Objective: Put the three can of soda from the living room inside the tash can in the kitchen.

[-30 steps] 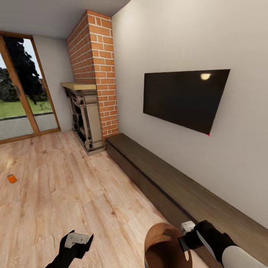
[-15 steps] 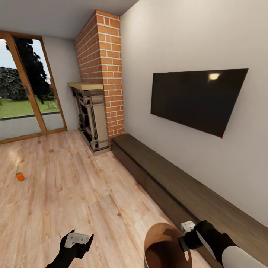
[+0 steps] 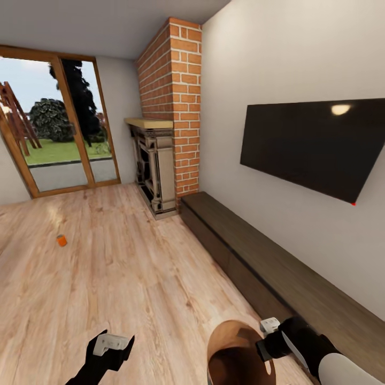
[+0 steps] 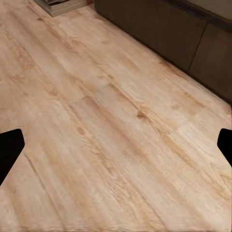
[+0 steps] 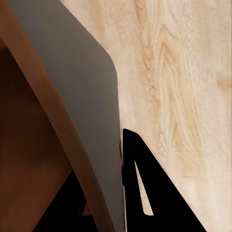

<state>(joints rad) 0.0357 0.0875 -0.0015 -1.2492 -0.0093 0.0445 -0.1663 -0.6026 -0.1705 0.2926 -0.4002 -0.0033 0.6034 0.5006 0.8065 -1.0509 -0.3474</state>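
Soda, one orange can point(image 3: 62, 240), stands on the wooden floor point(image 3: 133, 267) far to my left, near the glass doors point(image 3: 59, 133). My right pincer point(image 3: 266, 342) is clenched on the rim of the tash can point(image 3: 235, 342), held near me. My left pincer point(image 3: 113, 343) hangs released over bare floor. Brick fireplace point(image 3: 160, 160) and television point(image 3: 315, 147) line the right wall.

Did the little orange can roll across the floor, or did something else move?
The camera turned, so the whole room slid rightward in the head view, revealing more of the glass doors. The soda can only seems to shift. The right gripper still grips the trash can; the left gripper stays open and empty.
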